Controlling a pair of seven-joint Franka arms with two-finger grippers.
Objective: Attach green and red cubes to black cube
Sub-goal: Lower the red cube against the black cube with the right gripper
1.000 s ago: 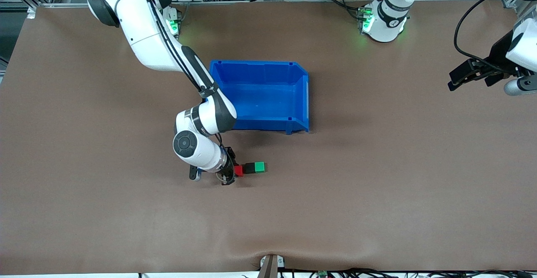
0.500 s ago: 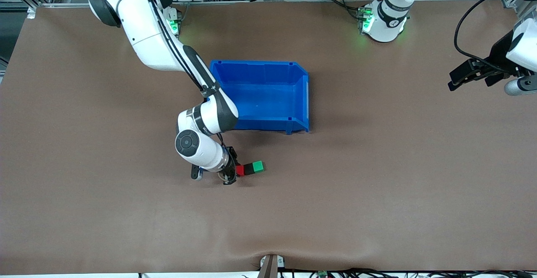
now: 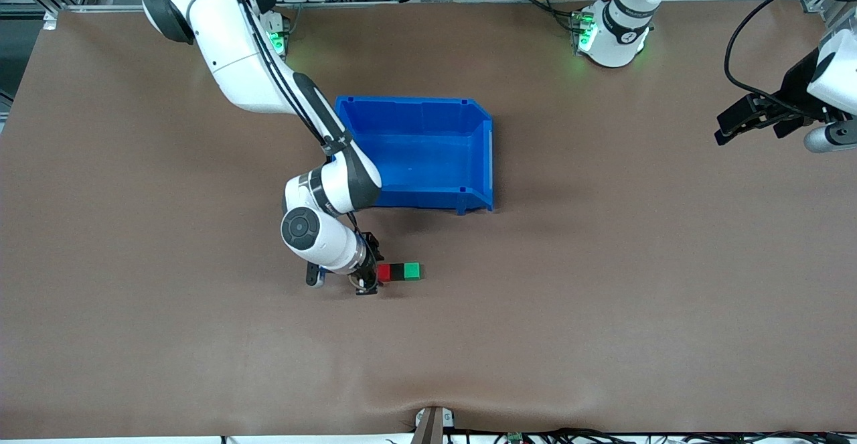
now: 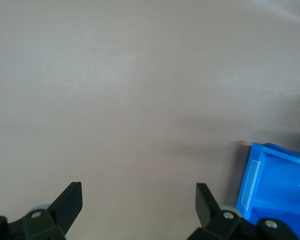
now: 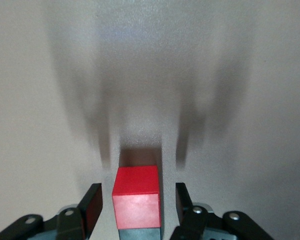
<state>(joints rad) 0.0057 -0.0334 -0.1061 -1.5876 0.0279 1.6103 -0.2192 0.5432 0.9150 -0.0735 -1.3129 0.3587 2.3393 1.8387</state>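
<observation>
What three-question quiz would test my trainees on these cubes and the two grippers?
1. True or false: the black cube sits between the red cube and the green cube, in one row.
2. The right gripper is: A) shut on the green cube; B) open, with a finger on either side of the red cube; C) inside a bin.
3. Which gripper waits open above the table, away from the cubes?

Key: 1 true; 2 B; 3 the left gripper.

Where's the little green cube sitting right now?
In the front view the green cube lies on the table, nearer the camera than the blue bin, at one end of a row with the black cube and red cube.
</observation>
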